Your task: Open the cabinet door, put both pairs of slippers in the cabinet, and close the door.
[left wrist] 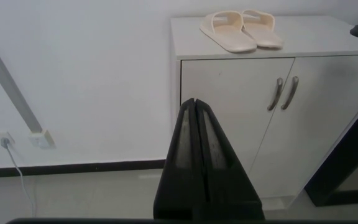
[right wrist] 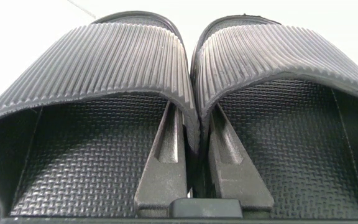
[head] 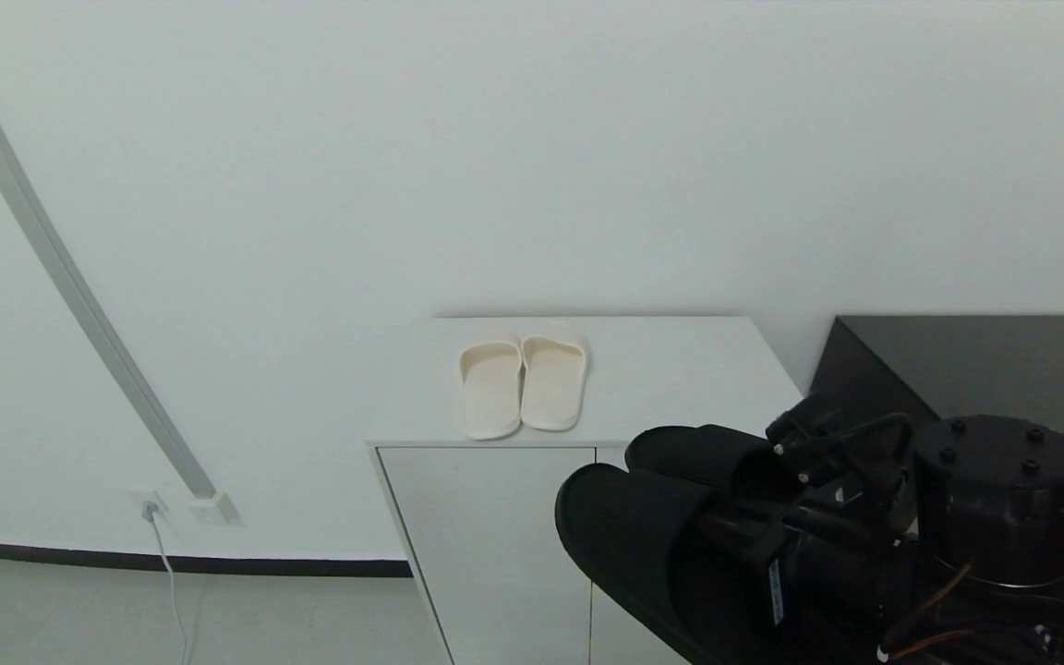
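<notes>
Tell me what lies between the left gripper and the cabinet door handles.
Nothing: in the left wrist view, only open air separates the shut left gripper from the handles on the closed cabinet doors.

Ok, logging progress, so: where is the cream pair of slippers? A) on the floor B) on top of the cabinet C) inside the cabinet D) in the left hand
B: the cream slippers lie side by side on the cabinet top, above its shut doors.
</notes>
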Robot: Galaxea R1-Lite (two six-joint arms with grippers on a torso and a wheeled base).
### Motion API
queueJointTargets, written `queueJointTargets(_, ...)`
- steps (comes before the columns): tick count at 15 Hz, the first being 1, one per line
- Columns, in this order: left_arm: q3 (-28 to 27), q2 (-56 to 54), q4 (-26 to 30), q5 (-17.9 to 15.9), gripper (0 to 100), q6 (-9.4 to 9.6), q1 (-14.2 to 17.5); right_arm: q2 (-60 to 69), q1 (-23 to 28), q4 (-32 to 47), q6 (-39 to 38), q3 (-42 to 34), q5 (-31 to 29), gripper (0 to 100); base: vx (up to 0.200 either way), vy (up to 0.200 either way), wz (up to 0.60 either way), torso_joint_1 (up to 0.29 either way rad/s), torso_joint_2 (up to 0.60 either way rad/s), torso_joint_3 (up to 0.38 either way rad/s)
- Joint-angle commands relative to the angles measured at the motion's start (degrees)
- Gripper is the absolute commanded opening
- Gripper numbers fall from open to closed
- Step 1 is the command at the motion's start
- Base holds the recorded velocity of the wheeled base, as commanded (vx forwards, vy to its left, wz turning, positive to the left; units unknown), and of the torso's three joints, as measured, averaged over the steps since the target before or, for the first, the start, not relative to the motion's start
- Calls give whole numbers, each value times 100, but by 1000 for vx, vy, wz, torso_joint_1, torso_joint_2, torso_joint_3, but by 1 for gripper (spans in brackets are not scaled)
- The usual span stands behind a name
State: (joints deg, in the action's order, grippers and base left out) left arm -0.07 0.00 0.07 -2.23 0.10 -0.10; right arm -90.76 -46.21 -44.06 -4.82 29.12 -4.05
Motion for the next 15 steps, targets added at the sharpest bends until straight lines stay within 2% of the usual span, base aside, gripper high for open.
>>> queueJointTargets(1, -1, 9, 1, 3, 0, -1, 1, -30, -2, 2, -2, -21, 0, 0, 0, 0, 0, -119, 286, 149)
queueJointTargets(9, -1, 9, 1, -5, 0, 17, 1, -100, -19, -6, -2, -38, 9, 0, 0, 0, 0, -165, 373, 206)
queueJointTargets(15, -1, 9, 1, -5, 0, 17, 1, -56, -19, -6, -2, -38, 0, 0, 0, 0, 0, -221, 530, 302)
